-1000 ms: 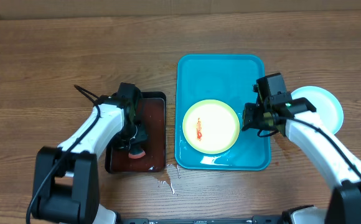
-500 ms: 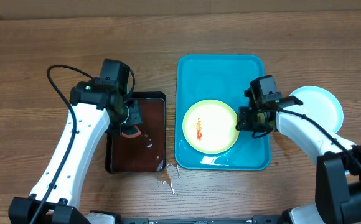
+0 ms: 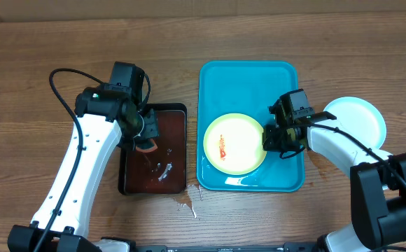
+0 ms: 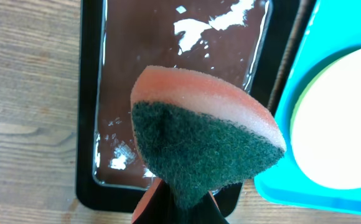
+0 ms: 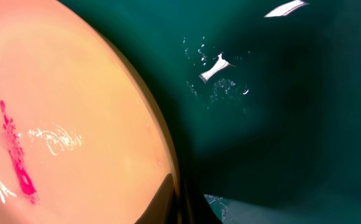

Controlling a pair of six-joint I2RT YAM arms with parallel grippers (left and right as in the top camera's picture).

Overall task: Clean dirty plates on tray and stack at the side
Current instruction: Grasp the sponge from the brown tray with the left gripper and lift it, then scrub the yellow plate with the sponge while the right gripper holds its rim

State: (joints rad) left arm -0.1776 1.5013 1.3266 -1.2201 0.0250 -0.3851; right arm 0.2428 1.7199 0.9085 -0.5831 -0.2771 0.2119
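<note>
A pale yellow-green plate [image 3: 241,133] with a red smear [image 3: 223,147] lies in the teal tray [image 3: 245,80]. My right gripper [image 3: 271,140] is at the plate's right rim. In the right wrist view its fingers [image 5: 180,202] close on that rim of the plate [image 5: 75,93]. My left gripper [image 3: 145,136] is shut on a pink sponge with a green scrub face [image 4: 199,143] and holds it above the dark brown tray [image 3: 171,140]. A pale blue-white plate [image 3: 364,119] lies on the table right of the teal tray. I see no third plate.
The dark brown tray [image 4: 90,93] holds a film of water. Small water drops lie on the wood [image 3: 187,204] by its front right corner. The teal tray's floor [image 5: 280,124] is wet. A black cable [image 3: 63,84] loops over the left arm.
My left gripper has lifted the sponge off the brown tray and moved back. My right gripper has moved left onto the plate's rim. The plate has shifted slightly left.
</note>
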